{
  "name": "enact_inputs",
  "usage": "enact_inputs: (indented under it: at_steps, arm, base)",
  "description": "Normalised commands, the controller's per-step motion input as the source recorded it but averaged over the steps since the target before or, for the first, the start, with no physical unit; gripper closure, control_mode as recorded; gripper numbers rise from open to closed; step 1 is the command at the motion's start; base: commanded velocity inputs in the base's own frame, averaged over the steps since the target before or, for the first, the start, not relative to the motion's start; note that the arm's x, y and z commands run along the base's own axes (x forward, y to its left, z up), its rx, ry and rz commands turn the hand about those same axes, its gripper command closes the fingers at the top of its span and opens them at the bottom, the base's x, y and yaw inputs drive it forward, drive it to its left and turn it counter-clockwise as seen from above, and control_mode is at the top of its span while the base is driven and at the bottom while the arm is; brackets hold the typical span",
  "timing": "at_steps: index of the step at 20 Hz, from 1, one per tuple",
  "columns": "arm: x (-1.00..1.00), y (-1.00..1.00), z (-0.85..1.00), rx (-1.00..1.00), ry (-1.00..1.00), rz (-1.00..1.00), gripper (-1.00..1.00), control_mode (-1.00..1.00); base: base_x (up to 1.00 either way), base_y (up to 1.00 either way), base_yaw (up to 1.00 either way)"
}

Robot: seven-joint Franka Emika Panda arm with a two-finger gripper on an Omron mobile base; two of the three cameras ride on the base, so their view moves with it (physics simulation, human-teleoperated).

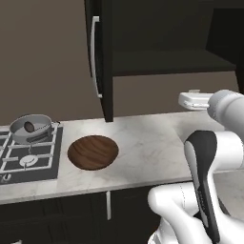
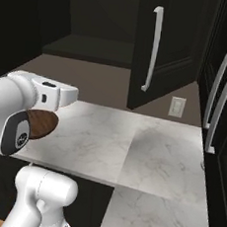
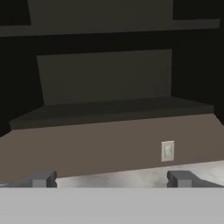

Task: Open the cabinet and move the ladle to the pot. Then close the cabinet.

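writing: none you can read anywhere, no brands/labels
cabinet: black-brown wall cabinet (image 1: 162, 52) w/ long pale bar handles, both doors swung open; hand view looks straight at its dark shelves
ladle: small dark brown ladle (image 1: 29, 127) sits inside the shallow round grey metal pot (image 1: 31, 128) on the black hob (image 1: 28, 159), left base view
gripper: two-finger gripper (image 3: 111, 179), tips wide apart, holding nothing
extras: left base view gives you the wide brown wooden dish (image 1: 93, 152) on the pale marble counter (image 1: 152, 147); right base + hand views give you the wall socket (image 2: 176, 107)
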Motion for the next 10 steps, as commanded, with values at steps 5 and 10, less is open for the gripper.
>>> enact_inputs:
  at_steps: [5, 10]
  arm:
    - [0.00, 0.00, 0.00, 0.00, 0.00, 0.00, -1.00, 1.00]
    - [0.00, 0.00, 0.00, 0.00, 0.00, 0.00, -1.00, 1.00]
  base:
    - [1.00, -0.05, -0.03]
    - [0.50, -0.17, 0.00]
